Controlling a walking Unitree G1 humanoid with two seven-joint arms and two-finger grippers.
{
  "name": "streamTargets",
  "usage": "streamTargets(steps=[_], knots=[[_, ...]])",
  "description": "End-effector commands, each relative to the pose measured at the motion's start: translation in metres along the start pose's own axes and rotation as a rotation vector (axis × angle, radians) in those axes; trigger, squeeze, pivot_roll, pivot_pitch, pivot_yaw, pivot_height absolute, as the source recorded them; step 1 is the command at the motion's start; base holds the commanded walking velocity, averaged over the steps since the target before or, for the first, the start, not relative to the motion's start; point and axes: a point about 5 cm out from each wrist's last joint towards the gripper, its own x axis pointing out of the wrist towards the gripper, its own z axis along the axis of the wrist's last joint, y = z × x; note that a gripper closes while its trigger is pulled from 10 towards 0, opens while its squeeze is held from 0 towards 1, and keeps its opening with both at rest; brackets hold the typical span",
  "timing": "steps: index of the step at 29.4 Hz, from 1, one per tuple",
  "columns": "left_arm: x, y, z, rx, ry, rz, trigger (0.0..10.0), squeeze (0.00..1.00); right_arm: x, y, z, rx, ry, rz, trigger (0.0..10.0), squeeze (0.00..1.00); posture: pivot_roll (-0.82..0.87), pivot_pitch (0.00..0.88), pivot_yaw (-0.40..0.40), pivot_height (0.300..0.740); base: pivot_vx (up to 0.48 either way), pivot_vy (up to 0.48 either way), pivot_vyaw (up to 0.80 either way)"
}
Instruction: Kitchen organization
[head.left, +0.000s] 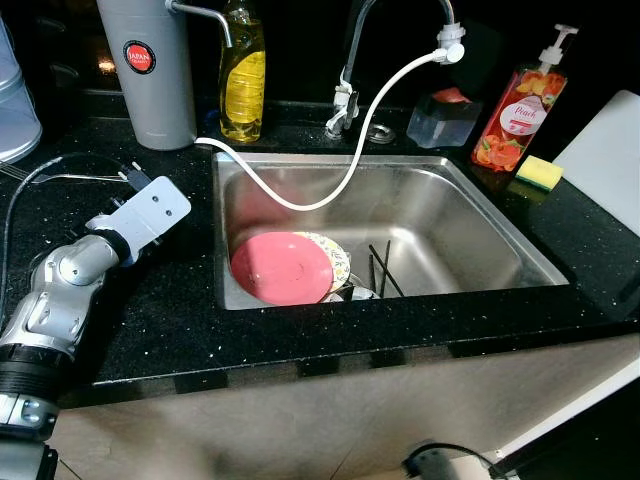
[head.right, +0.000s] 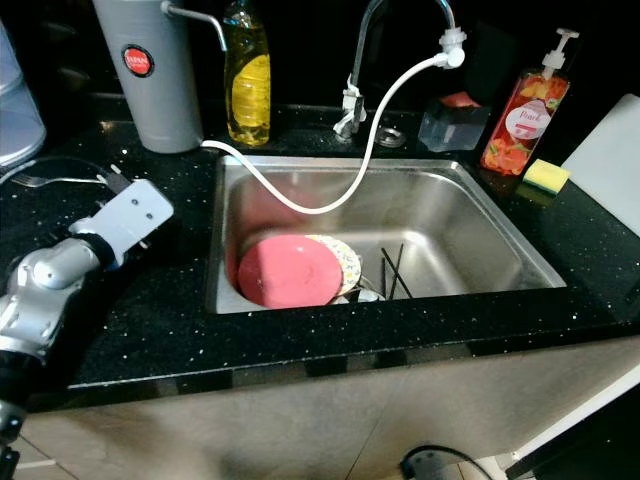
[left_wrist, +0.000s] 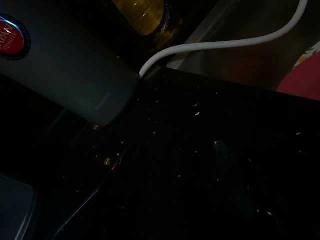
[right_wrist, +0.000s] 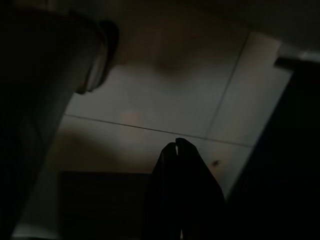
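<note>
The left pincer (head.left: 138, 182) is held over the black worktop (head.left: 180, 310) beside the sink (head.left: 480, 215), its opening cannot be told; the pink plate (head.left: 283, 268) is leant in the basin, probably awaiting collection; the right pincer (right_wrist: 176, 146) hangs closed, idle above floor tiles

black speckled countertop (head.left: 180, 320), steel sink (head.left: 470, 225) set in it, beige cabinet front (head.left: 300, 420) below, dark back wall, pale tiled floor (right_wrist: 165, 100), dim lighting

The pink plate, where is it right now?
The pink plate lies in the sink, at its front left corner, overlapping a patterned plate just to its right, with dark chopsticks beyond that.
</note>
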Motion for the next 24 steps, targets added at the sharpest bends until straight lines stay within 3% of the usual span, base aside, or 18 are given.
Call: streamTargets(steps=[1, 4, 11, 15, 24], knots=[[0.001, -0.009, -0.011, -0.04, 0.067, -0.004, 10.0, 0.0, 0.0, 0.001, 0.011, -0.071, -0.03, -0.005, 10.0, 0.0, 0.18, 0.0, -0.143, 0.74, 0.0, 0.0, 0.0], [0.0, -0.006, -0.015, -0.075, 0.113, 0.037, 10.0, 0.0, 0.0, 0.001, 0.023, -0.084, -0.06, -0.002, 10.0, 0.0, 0.19, 0.0, -0.145, 0.74, 0.0, 0.0, 0.0], [-0.001, -0.004, -0.019, -0.053, 0.157, 0.078, 10.0, 0.0, 0.0, -0.003, 0.03, -0.091, -0.078, -0.017, 10.0, 0.0, 0.19, 0.0, -0.136, 0.74, 0.0, 0.0, 0.0], [-0.002, -0.002, -0.025, -0.052, 0.233, 0.143, 10.0, 0.0, -0.001, -0.006, 0.02, -0.084, -0.057, -0.029, 10.0, 0.0, 0.19, 0.0, -0.124, 0.74, 0.0, 0.0, 0.0], [-0.003, -0.002, -0.025, -0.053, 0.242, 0.163, 10.0, 0.0, 0.0, -0.001, 0.006, -0.07, -0.028, -0.029, 10.0, 0.0, 0.19, 0.0, -0.1, 0.74, 0.0, 0.0, 0.0]])
